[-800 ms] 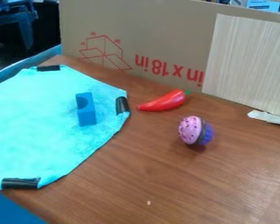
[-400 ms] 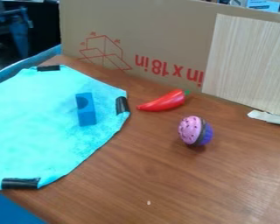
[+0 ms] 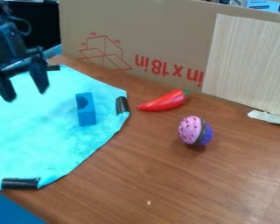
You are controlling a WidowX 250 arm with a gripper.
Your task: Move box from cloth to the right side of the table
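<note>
The box point(image 3: 87, 114) stood on the turquoise cloth point(image 3: 54, 131), to the right of the pincer point(image 3: 26, 94) and nearer the camera, well apart from it. It was a long blue block with a dark round mark towards its top, its length running up from the cloth. The pincer was released, its two fingers spread apart and pointing down over the far left part of the cloth.

Strips of black tape sat at the cloth's edges: the far strip point(image 3: 53, 68) just beyond the pincer's right-hand finger as the camera saw it, the side strip point(image 3: 122, 105) to the pincer's right, past the box, and the near strip point(image 3: 21, 183) on the camera's side of the pincer.

Farther right of the pincer, on the brown wooden bench point(image 3: 183, 179), a red toy pepper point(image 3: 166, 101) rested near the side strip, its green stem end away from the pincer. A pink and purple toy cupcake point(image 3: 195, 130) lay tipped on its side, farther right and nearer the camera than the pepper. Behind them, to the pincer's right, stood a cardboard panel point(image 3: 142, 30) with red print and a pale wood-grained board point(image 3: 247, 65) against it.
</note>
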